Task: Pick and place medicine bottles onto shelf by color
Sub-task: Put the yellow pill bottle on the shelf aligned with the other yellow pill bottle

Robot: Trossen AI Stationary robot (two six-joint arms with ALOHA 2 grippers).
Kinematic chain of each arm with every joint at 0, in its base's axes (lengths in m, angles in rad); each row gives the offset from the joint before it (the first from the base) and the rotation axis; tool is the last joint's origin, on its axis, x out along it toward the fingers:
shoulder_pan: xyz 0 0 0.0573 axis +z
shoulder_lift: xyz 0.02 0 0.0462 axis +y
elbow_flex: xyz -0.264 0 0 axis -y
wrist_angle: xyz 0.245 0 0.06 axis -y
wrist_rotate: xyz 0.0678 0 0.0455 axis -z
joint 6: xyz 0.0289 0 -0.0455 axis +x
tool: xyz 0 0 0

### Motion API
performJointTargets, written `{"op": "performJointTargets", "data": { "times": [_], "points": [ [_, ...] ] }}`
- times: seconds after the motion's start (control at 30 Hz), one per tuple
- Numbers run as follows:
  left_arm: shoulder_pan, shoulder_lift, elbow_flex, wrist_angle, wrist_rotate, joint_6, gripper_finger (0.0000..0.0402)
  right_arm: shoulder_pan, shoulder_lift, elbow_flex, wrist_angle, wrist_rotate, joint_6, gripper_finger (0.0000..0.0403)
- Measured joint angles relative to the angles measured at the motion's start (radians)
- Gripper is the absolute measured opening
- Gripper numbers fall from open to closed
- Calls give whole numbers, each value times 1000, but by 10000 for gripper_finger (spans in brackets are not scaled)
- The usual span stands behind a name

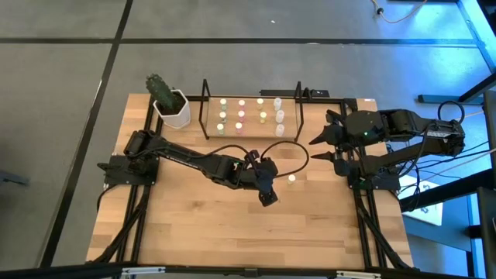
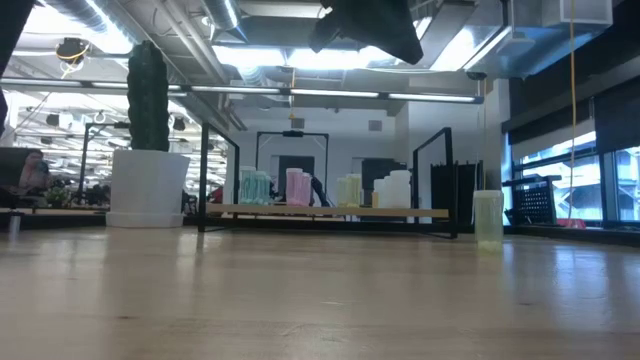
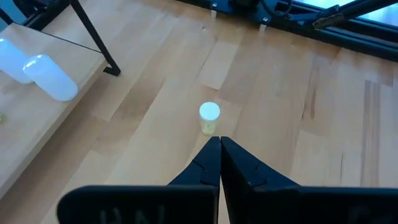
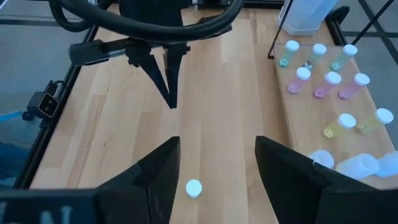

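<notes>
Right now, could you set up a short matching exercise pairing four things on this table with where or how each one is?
Things:
1. left tool
2. right tool
3. lone bottle
4. cactus pot

States:
A. open, at the table's right edge
B. stands on the bare table, off the shelf
C. shut, over the table's middle
D. stands beside the shelf's left end

Pairs: 1-C, 2-A, 3-B, 4-D
</notes>
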Motion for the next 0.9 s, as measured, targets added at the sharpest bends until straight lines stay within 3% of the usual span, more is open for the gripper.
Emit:
{"op": "performJointTargets", "data": {
  "times": [0.9],
  "points": [
    [7, 0, 0, 102, -33, -3, 0, 0, 0, 0, 4, 0, -2, 210]
  ]
}}
